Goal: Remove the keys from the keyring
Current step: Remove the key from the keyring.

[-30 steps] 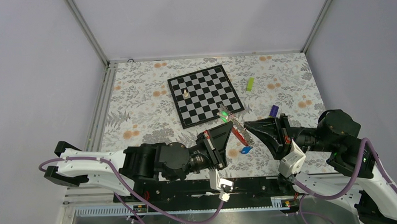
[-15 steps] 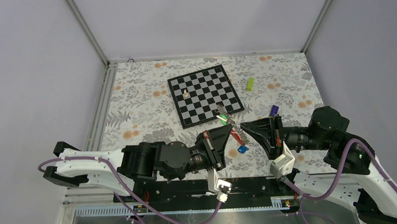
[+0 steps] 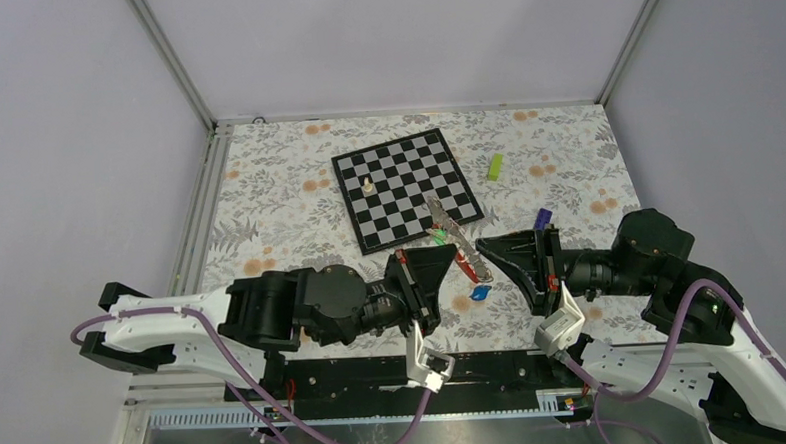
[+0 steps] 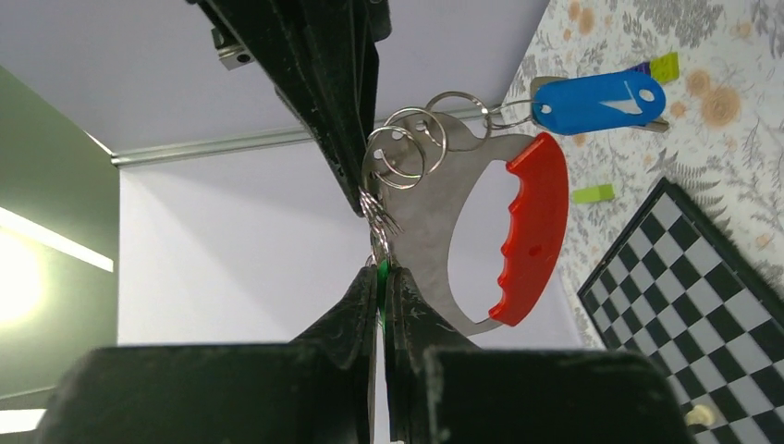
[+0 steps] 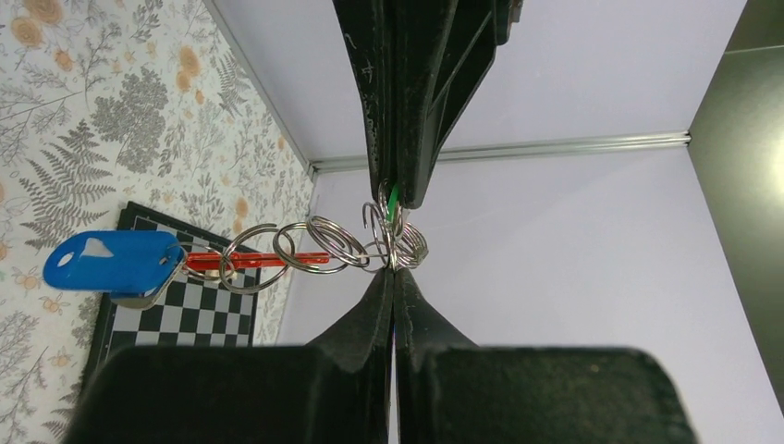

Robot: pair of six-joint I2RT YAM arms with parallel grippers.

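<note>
- Pinching keyring (image 5: 344, 245) in right claw (image 5: 393, 277), aloft over worktop (image 3: 278, 207) beside chessboard (image 3: 407, 186).
- Nipping green key (image 4: 380, 267) in left claw (image 4: 381, 277).
- Meeting tip to tip, both pressed tight.
- Dangling blue key (image 4: 596, 100) off rings.

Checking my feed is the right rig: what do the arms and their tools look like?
The left arm and right arm have white links and black joint housings, each trailed by a purple cable. The left tool and right tool are black, with wedge-shaped fingers tapering to tips. A white camera block sits at each wrist.
</note>
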